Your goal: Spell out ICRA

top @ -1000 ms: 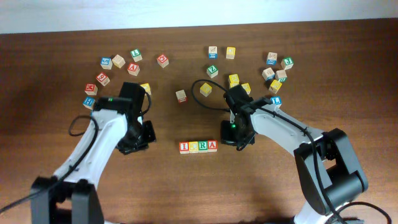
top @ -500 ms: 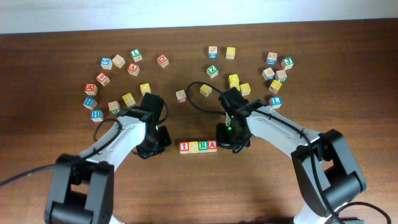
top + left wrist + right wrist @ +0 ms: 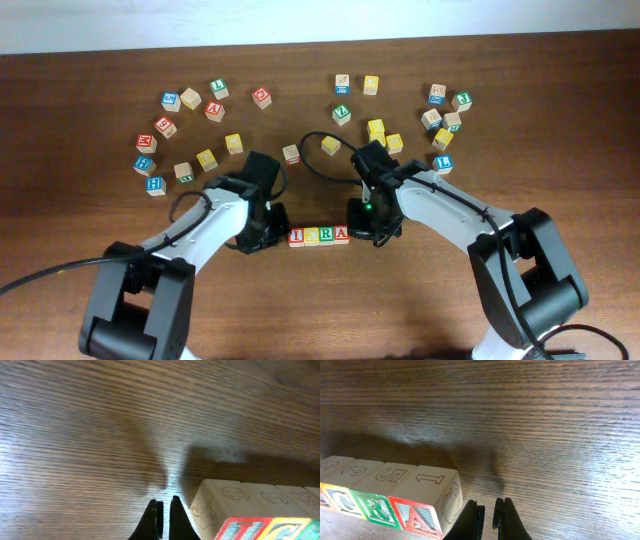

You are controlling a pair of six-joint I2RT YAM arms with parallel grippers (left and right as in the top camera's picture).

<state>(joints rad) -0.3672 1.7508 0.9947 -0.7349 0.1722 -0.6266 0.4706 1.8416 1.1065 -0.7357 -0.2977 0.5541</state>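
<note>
Four letter blocks stand in a touching row (image 3: 319, 236) at the table's middle front, reading I, C, R, A. My left gripper (image 3: 279, 233) sits low just off the row's left end, beside the I block (image 3: 235, 510). Its fingers are shut with nothing between them (image 3: 163, 508). My right gripper (image 3: 357, 232) is down at the row's right end, beside the A block (image 3: 417, 510). It is shut too, with only a thin empty slit between its fingers (image 3: 489, 510).
Loose letter blocks lie in arcs at the back left (image 3: 190, 100) and back right (image 3: 440, 120). A few more sit near the middle, such as the plain one (image 3: 291, 154) and a yellow one (image 3: 331, 145). Both arms reach in from the front.
My left arm has swung right, bringing its shut gripper up to the row's left end. The right gripper has edged slightly left toward the A block.
</note>
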